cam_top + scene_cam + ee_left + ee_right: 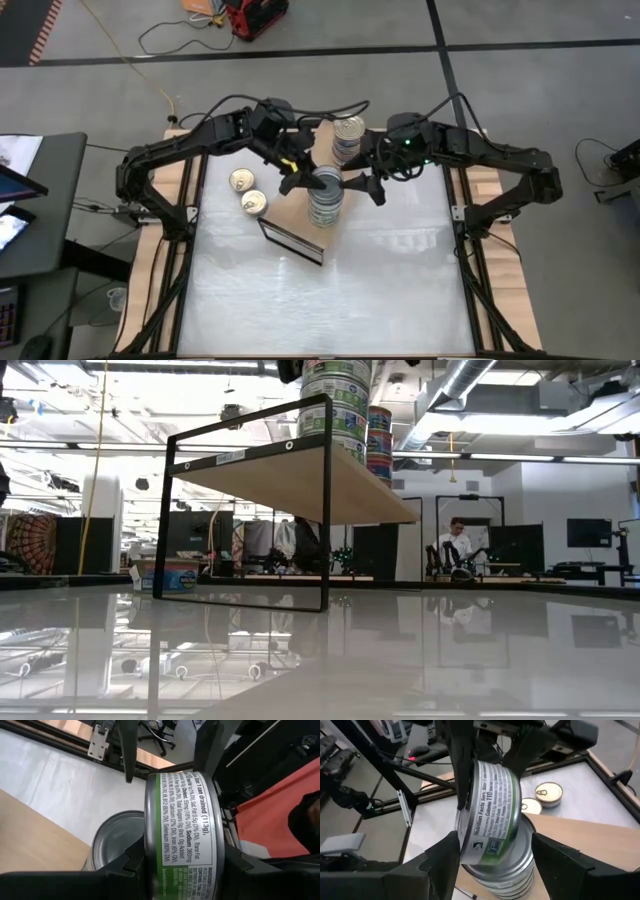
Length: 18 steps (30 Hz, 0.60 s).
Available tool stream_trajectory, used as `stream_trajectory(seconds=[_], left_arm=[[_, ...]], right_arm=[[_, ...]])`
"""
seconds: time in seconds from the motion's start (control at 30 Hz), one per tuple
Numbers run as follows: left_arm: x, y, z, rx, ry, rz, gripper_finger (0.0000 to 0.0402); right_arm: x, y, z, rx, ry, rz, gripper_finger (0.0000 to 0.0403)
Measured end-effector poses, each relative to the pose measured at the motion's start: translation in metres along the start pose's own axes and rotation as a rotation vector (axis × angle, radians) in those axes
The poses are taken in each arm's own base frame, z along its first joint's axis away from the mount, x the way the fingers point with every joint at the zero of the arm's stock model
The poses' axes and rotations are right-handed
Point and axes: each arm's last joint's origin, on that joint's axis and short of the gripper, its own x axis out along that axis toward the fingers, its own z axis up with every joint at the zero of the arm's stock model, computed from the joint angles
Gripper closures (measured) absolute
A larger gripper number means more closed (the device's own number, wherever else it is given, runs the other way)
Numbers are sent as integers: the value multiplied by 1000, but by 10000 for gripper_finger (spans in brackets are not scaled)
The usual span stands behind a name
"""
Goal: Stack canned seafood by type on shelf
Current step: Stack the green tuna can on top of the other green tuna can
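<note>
The shelf point(292, 212) point(300, 480) is a tan plywood top in a dark frame and carries two stacks of tins. The far stack point(348, 135) is the shorter one. The near stack point(325, 207) point(512, 877) has a silver-grey lid point(112, 840) on top. Over this stack my left gripper point(303, 180) point(182, 867) is shut on a green-labelled tin point(182, 830) point(490, 810) turned on edge. My right gripper point(362, 183) point(492, 857) is open, with a finger on either side of the same tin. Two gold-lidded tins point(241, 180) point(254, 203) lie flat on the table left of the shelf. My left gripper pinches the green-labelled tin by its two flat faces, one finger point(462, 767) on each, close to the rim point(150, 852). The fingers come from the table's left, slanting down. The tin stands on edge, tilted, over the near stack; whether its lower rim rests there I cannot tell.
White tabletop point(330, 300) spreads out toward the near edge, with wooden rails point(500, 290) at both sides. The shelf's dark front frame point(325, 510) stands upright near the table's middle. In the low view a person point(456, 545) sits far back in the room.
</note>
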Motion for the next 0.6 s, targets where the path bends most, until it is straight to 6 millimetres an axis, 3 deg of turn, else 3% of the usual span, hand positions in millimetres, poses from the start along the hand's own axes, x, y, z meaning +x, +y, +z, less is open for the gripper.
stream_trajectory(seconds=[0.43, 0.6], left_arm=[[0, 0, 0, 0, 0, 4, 255], [1, -2, -1, 13, 5, 1, 249]], right_arm=[[19, 0, 0, 21, -2, 15, 135], [20, -1, 0, 22, 2, 14, 176]])
